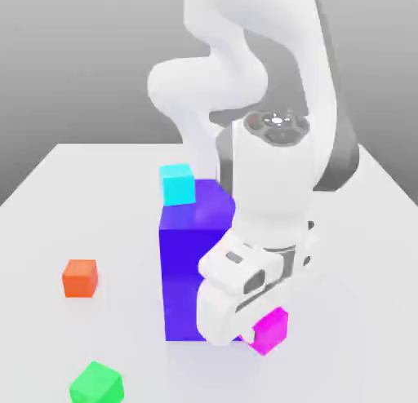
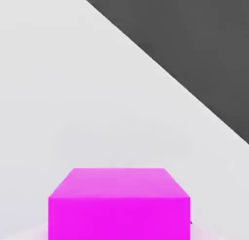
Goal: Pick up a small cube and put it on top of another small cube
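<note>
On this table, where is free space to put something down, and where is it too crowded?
Free: the table at the exterior view's left, behind the orange cube, and the front strip right of the green cube. Crowded: around the big blue-purple cube, where the arm holds the magenta cube.

Five cubes are counted on the white table (image 1: 49,181). Four are small: one magenta cube (image 1: 271,331) near the front edge, one orange cube (image 1: 80,278) toward the exterior view's left edge, one green cube (image 1: 96,383) at the front edge, and one cyan cube (image 1: 177,184), which is carried on the top of the fifth. One large blue-purple cube (image 1: 181,279) is counted at the middle of the table. One robot arm (image 1: 269,173) is counted.
</note>
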Controlling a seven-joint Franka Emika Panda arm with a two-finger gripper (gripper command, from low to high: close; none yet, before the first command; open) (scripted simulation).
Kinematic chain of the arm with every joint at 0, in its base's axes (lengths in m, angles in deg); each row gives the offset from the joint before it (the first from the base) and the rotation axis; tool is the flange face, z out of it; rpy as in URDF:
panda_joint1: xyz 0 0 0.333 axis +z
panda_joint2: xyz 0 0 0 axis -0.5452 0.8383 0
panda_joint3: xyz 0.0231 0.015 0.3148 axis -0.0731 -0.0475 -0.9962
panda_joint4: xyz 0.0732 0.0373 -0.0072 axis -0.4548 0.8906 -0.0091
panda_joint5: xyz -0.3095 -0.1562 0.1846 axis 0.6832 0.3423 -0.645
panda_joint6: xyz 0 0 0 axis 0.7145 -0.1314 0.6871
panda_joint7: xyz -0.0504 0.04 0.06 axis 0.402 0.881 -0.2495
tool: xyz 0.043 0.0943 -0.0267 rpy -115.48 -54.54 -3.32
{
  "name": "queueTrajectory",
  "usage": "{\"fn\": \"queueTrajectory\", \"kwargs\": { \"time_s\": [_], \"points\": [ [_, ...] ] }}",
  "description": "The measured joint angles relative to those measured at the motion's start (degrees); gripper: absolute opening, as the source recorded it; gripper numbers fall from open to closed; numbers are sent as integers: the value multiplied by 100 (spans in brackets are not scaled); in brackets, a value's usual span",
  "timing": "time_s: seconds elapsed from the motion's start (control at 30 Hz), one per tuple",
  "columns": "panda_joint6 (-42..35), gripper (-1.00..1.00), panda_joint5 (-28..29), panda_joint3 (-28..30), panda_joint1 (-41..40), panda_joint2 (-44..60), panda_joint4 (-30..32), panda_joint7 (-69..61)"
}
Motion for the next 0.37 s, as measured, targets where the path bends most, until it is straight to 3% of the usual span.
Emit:
{"fn": "queueTrajectory", "kwargs": {
  "time_s": [0.13,0.23,0.27,0.37],
  "points": [
    [-186,-100,-263,593,-528,213,-384,620],
    [160,-100,-827,583,-986,914,-687,625],
    [285,100,-956,516,-1074,1084,-722,566],
    [285,100,-956,516,-1074,1084,-722,566]
  ]
}}
